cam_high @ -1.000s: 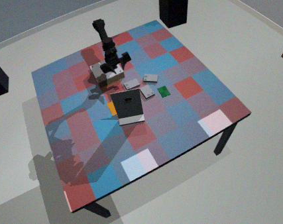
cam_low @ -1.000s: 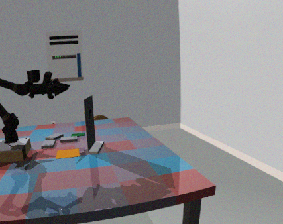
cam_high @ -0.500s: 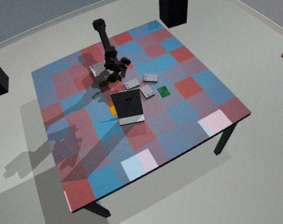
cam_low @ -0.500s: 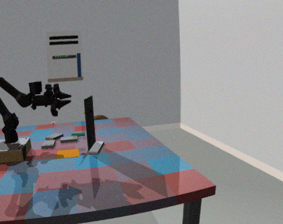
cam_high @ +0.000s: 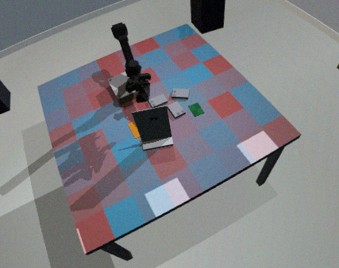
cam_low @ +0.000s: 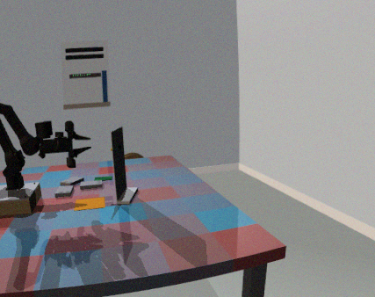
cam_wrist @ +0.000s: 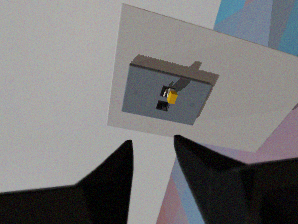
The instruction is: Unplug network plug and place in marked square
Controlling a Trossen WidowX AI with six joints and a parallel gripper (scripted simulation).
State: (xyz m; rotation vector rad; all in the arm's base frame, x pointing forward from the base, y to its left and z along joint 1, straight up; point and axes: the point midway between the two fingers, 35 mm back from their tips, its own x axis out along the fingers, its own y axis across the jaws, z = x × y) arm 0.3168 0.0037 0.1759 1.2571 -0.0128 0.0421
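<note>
The upright panel (cam_high: 152,126) (cam_low: 118,169) (cam_wrist: 240,100) stands on a pale foot. In the wrist view a raised blue-grey block (cam_wrist: 142,95) on it has two dark openings. A small yellow plug (cam_wrist: 172,96) (cam_low: 112,149) sticks out at the upper one; its tab is too small to make out. My gripper (cam_low: 90,143) (cam_wrist: 153,142) is partly open and empty, level with the panel and a short gap away from it. An orange square (cam_high: 133,130) (cam_low: 90,204) and a green square (cam_high: 196,109) (cam_low: 104,178) lie on the table; which is the marked one cannot be told.
Three flat grey boxes (cam_high: 180,93) (cam_high: 158,100) (cam_high: 176,109) lie on the table between the arm's base and the green square. The arm's base stands on a block (cam_high: 123,95) (cam_low: 35,199). The checkered table (cam_high: 167,162) (cam_low: 178,228) extends behind the panel.
</note>
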